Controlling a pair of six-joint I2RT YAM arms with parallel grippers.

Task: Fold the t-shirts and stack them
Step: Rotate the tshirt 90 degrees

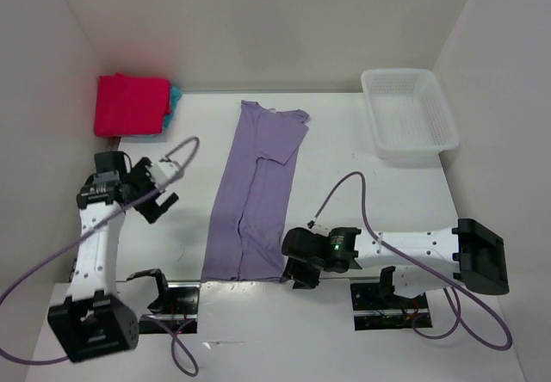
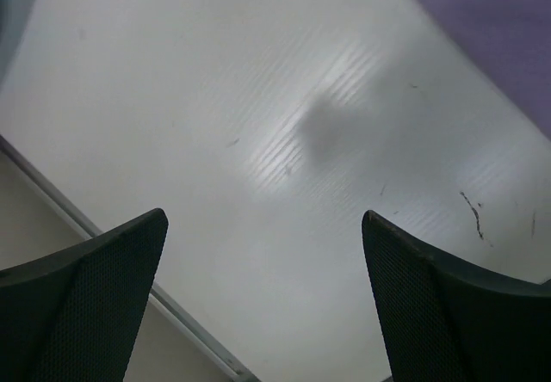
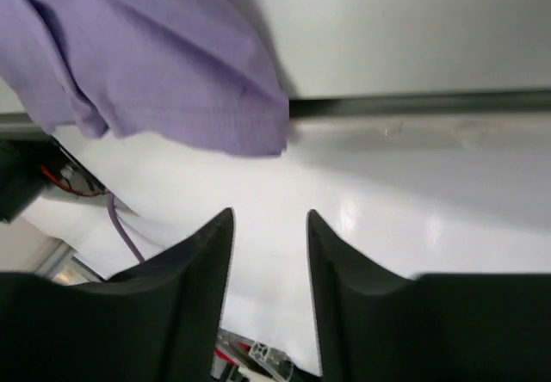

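- Lavender t-shirt (image 1: 255,194), top view: folded lengthwise into a long strip and lying mid-surface, running from the near edge towards the far wall with the sleeve end far.
- Magenta-red t-shirt (image 1: 129,105) sits folded in the far left corner on top of a turquoise t-shirt (image 1: 175,99), of which only an edge shows.
- White mesh basket (image 1: 409,124) is far right, well apart from the shirts.
- Left hand (image 1: 160,187) is left of the lavender strip, not touching it, fingers spread.
- Right hand (image 1: 294,272) is just beside the strip's near right corner.
- Left wrist view: left hand (image 2: 263,300) has its fingers (image 2: 95,292) wide apart with nothing between them, over the bare white surface (image 2: 258,98); lavender cloth (image 2: 508,21) shows only in the upper right corner.
- Right wrist view: right hand (image 3: 269,227) has its fingers (image 3: 194,270) partly apart and holds nothing; the lavender corner (image 3: 172,64) lies just beyond the tips, at the surface edge, and a gap shows between cloth and tips.
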